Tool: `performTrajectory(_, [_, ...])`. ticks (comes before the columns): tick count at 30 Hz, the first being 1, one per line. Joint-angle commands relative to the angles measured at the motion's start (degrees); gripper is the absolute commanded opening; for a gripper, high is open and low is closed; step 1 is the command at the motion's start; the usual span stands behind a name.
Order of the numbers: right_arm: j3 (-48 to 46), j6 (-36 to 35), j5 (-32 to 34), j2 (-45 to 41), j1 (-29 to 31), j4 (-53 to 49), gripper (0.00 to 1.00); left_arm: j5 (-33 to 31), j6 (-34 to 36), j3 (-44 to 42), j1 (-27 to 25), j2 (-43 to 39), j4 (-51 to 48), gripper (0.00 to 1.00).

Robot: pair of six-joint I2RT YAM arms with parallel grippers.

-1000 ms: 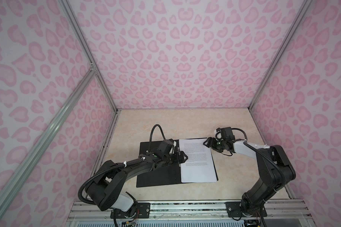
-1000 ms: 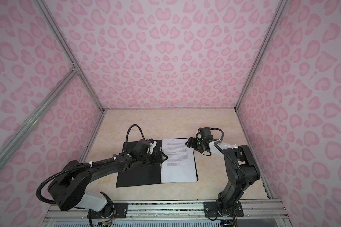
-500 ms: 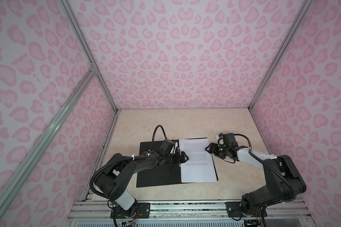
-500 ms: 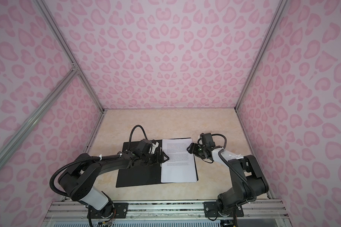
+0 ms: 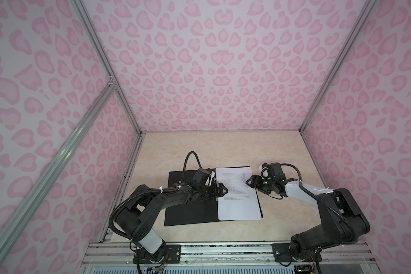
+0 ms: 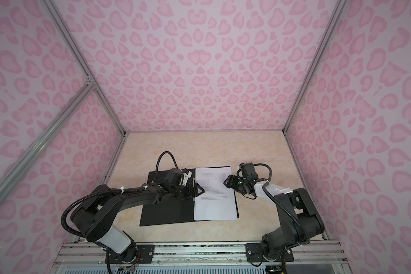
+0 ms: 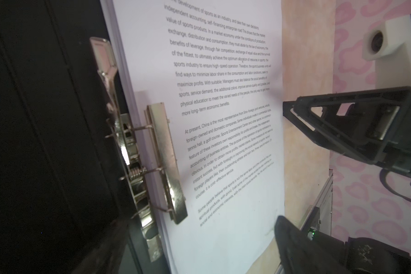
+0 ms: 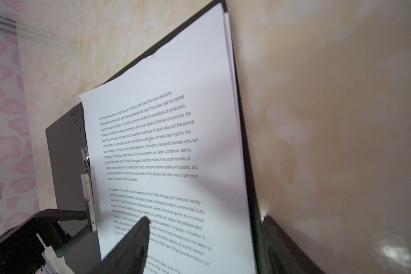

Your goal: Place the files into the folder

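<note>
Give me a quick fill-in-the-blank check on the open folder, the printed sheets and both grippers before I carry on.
1. In both top views, the stack of white printed paper sheets lies on the ___ half of the open black-lined folder.
2. The left gripper hovers beside the folder's shiny metal ___.
3. The right gripper is at the sheets' outer edge with its jaws ___.
Missing words: right; clip; open.
</note>
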Motion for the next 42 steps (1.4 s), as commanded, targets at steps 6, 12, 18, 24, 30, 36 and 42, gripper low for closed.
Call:
performTrajectory(6, [-0.29, -0.02, -0.29, 0.27, 0.49, 0.61, 0.74, -0.71, 0.81, -0.25, 0.05, 1.62, -2.08, 0.97])
performTrajectory(12, [0.46, -0.97, 0.89, -0.52, 1.09, -1.09, 0.74, -0.63, 0.73, -0.15, 0.1, 2.15, -1.73, 0.98])
performTrajectory(18, [0.74, -1.37, 0.99, 0.02, 1.34, -1.34, 0.74, -0.53, 0.73, -0.32, 0.1, 2.24, -1.56, 0.98])
performTrajectory(24, [0.87, -1.81, 1.38, 1.3, 1.32, -1.2, 0.74, -0.53, 0.81, -0.41, 0.1, 2.11, -1.69, 0.98])
performTrajectory(30, [2.11, -2.88, 2.29, 4.62, 1.01, -1.4, 0.75, -0.69, 1.08, -0.3, 0.1, 2.15, -2.25, 0.98])
performTrajectory(36, [2.97, -3.43, 2.9, 5.7, 1.04, -1.58, 0.76, -0.84, 1.34, -0.33, 0.23, 2.23, -2.52, 0.98])
performTrajectory(42, [5.02, -5.12, 3.8, 5.55, 0.78, -3.77, 0.77, -0.92, 1.37, 0.04, 0.45, 2.92, -2.76, 0.98])
